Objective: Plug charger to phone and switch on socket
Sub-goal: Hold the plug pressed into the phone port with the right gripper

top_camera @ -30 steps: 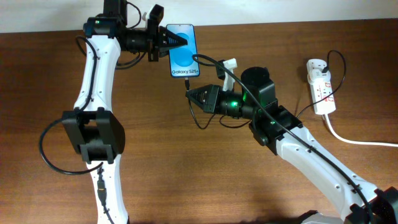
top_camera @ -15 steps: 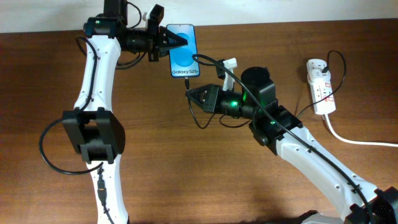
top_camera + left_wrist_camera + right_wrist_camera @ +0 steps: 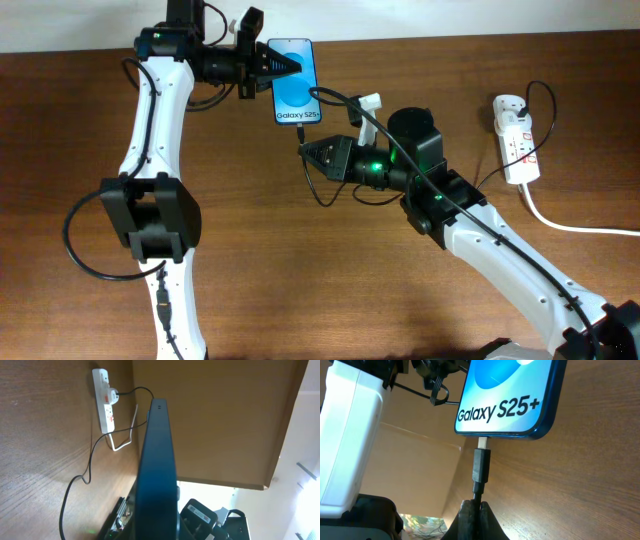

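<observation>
Right wrist view showed the right gripper (image 3: pixel 474 504) closed narrow, its two fingers (image 3: pixel 490 523) pinching the charger (image 3: pixel 481 465) on the thin cable just behind the black plug body. The plug stood in line with the fingers and pointed at the lower end of the phone (image 3: pixel 512 395). The metal tip met the phone's lower edge below the "Galaxy S25+" text, and a short length of bare metal showed between plug body and phone. How deep the tip sat could not be told.

Overhead, the left gripper held the phone screen up in the air above the bench (image 3: pixel 300 290), left of the middle, with its lower end toward the near edge. The left gripper (image 3: pixel 292 66) reached in from the left, its fingertips over the upper left part of the screen. It was closed on the phone. The left wrist view showed the phone's dark side edge, close up, with the socket, cables and bench beyond.

The socket (image 3: pixel 518 140) lay near the right edge, toward the far right corner and well apart from the phone. A plug head (image 3: pixel 508 104) sat at its far end. A thick white cable (image 3: pixel 572 224) ran from its near end toward the right edge. The position of the red switches could not be read.
</observation>
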